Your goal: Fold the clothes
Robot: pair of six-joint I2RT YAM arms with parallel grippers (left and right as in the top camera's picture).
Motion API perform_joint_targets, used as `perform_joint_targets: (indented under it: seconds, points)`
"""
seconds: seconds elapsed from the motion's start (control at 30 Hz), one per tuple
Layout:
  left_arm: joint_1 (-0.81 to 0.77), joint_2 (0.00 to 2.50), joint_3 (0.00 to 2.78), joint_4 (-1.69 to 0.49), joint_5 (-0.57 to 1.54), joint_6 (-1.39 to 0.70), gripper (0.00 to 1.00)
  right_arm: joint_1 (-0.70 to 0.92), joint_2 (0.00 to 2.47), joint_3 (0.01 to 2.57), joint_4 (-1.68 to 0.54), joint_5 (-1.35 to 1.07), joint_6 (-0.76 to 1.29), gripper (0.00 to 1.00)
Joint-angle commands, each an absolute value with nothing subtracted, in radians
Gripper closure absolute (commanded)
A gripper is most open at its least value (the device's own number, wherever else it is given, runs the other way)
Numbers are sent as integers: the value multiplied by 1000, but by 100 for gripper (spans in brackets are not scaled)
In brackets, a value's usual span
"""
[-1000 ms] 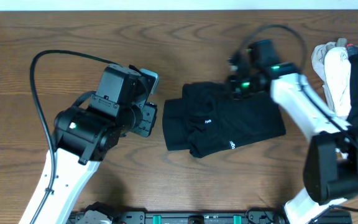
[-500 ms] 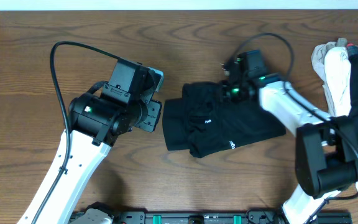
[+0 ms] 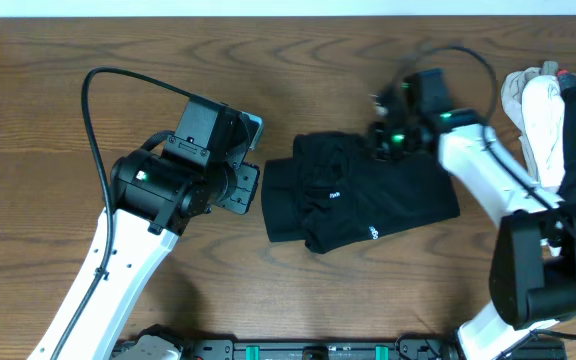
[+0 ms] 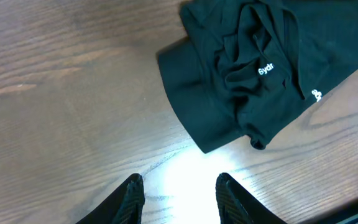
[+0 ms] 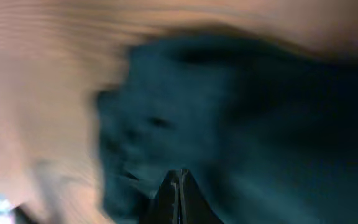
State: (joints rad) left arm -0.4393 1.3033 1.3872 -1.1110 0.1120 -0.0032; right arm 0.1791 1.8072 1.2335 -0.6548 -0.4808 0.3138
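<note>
A folded black shirt (image 3: 358,195) lies bunched at the middle of the wooden table (image 3: 68,60), small white lettering (image 4: 265,68) showing on its top. The left gripper (image 4: 180,186) hangs just beside the shirt's left edge, its fingers partly open with only bare wood between them. The right gripper (image 3: 383,142) sits over the shirt's upper edge; its blurred wrist view shows the fingers pressed together above dark cloth, though whether they pinch any fabric cannot be told. More garments (image 3: 533,110) are piled at the table's right edge.
</note>
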Motion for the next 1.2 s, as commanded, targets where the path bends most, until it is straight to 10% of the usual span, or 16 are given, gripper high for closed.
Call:
perform_joint_targets:
  seconds: [0.0,0.5,0.73,1.17]
  points:
    - [-435,1300,1391,-1113,103,-5,60,163,1806,1234,-701,-344,275,99]
    - [-435,1300,1391,-1124,103,-6,59,352,1840,1169,-163,-767,400,99]
    - [-435,1304,1357,-1114,103,-128,57,200,1758,1208,-358,-634,299,98]
    - [-422,1575,1030,-574,483,-504,29,-176,1522,1253,-846,-329,139,43]
